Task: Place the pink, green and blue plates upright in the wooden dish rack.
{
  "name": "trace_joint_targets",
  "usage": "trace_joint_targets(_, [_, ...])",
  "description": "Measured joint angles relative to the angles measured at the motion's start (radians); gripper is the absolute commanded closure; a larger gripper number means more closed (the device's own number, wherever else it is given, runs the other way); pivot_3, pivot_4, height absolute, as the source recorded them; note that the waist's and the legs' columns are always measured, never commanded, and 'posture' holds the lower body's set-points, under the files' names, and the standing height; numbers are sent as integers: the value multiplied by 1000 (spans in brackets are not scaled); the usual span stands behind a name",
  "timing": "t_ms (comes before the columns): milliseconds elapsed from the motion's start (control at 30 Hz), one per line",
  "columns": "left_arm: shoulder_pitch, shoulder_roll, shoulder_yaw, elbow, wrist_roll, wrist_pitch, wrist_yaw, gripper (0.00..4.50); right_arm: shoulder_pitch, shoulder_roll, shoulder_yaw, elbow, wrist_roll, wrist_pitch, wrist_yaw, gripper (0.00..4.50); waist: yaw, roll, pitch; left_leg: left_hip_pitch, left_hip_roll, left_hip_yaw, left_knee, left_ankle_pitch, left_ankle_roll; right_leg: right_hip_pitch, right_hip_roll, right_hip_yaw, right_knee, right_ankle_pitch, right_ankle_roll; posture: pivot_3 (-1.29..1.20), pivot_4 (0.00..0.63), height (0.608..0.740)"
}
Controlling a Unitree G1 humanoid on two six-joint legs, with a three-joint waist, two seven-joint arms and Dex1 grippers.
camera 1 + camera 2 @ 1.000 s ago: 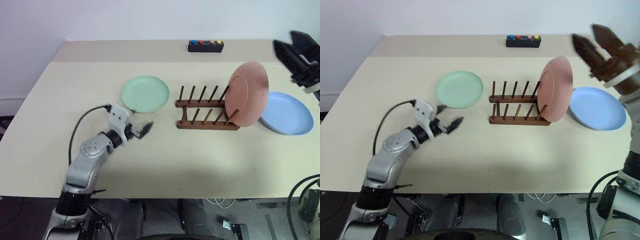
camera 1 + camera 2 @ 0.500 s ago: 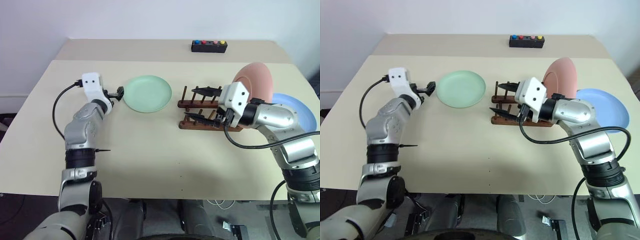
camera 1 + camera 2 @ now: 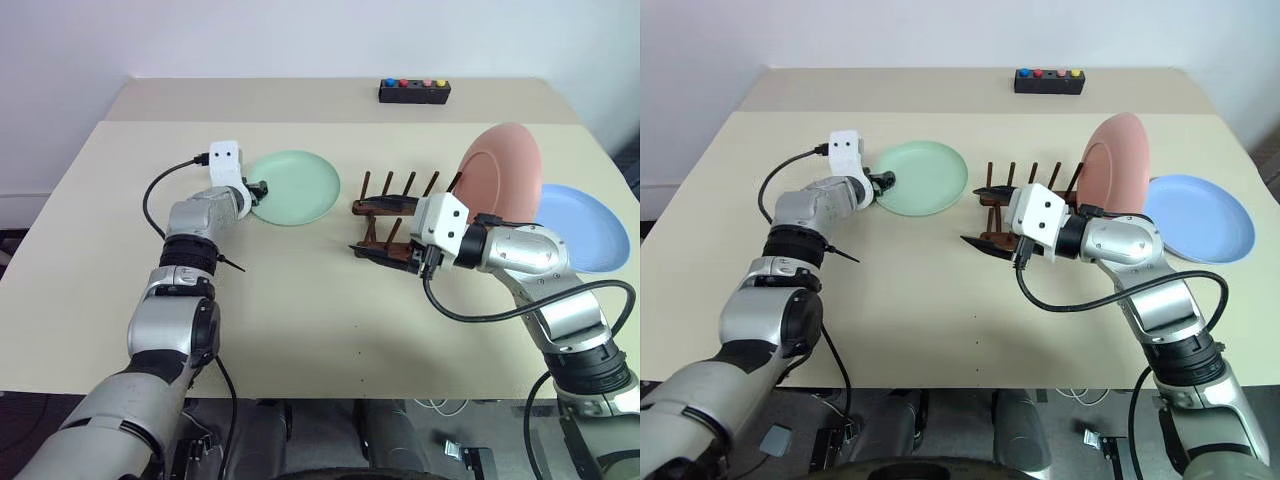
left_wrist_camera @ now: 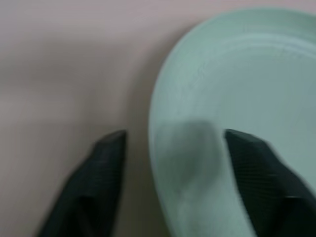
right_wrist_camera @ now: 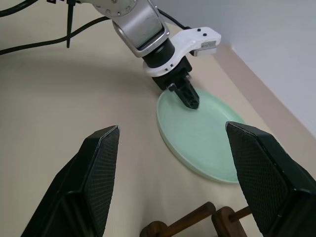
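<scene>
Left of centre, the left gripper (image 4: 170,163) straddles the green plate's (image 3: 295,186) near rim, fingers spread (pink plate (image 3: 500,186) already racked); next, pinching and lifting.

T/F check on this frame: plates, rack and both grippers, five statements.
1. The pink plate stands upright in the wooden dish rack. True.
2. The blue plate is already in the rack. False: it lies flat on the table, beyond the pink plate.
3. The left gripper straddles the rim of the green plate. True: one finger is over the plate, the other over the table.
4. The right gripper holds the green plate. False: its jaws stand wide open and empty, by the rack's end.
5. The green plate is lifted off the table. False: it lies flat.
</scene>
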Motion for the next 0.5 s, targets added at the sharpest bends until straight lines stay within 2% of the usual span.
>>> trace_joint_targets(100, [0, -3, 4, 3, -1, -22, 14, 4468, 3, 0, -1, 0, -13, 0, -4, 985, 0, 0, 0, 0, 0, 0, 0, 0, 0, 0, 0, 0, 0, 0, 0, 0, 150, 734])
trace_joint_targets(300, [12, -10, 26, -46, -4, -62, 25, 4468, 3, 0, 0, 0, -45, -6, -14, 985, -1, 0, 0, 0, 0, 0, 0, 0, 0, 0, 0, 0, 0, 0, 0, 0, 150, 734])
trace_joint_targets(433, [103, -39, 32, -267, -10, -173, 17, 4468, -34, 5, 14, 51, -155, -47, -71, 985, 0, 0, 0, -1, 0, 0, 0, 1, -2, -1, 0, 0, 1, 0, 0, 0, 150, 734])
trace_joint_targets(500, [152, -54, 30, -437, -6, -226, 35, 4468, -73, 19, 29, 104, -237, -82, -119, 985, 1, 0, 0, -2, 0, 0, 0, 2, -3, -2, 0, 0, 1, 0, 0, 0, 150, 734])
